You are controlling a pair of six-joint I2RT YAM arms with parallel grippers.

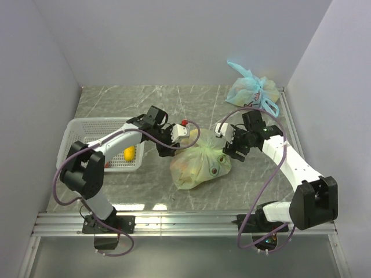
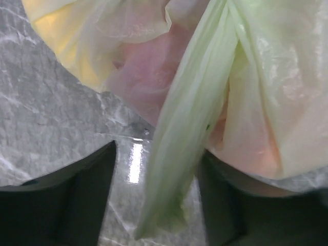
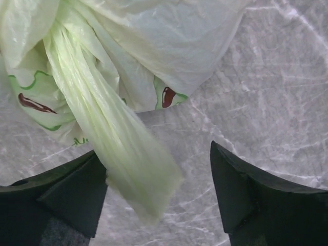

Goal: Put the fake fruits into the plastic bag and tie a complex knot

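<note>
From above, the plastic bag [image 1: 197, 165] lies mid-worktop [image 1: 116, 104], between the left gripper [image 1: 169, 142] and the right gripper [image 1: 231, 147]. In the left wrist view the jaws stand apart, and a twisted handle [image 2: 174, 154] hangs between them, not clamped. In the right wrist view the jaws are wide, and the second handle [image 3: 118, 148] lies loose beside one finger [image 3: 56, 205].

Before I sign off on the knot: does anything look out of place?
No. One yellow fruit lies in the white basket at the left, outside the bag, and the bag's neck is already gathered. That fruit looks in place.
</note>
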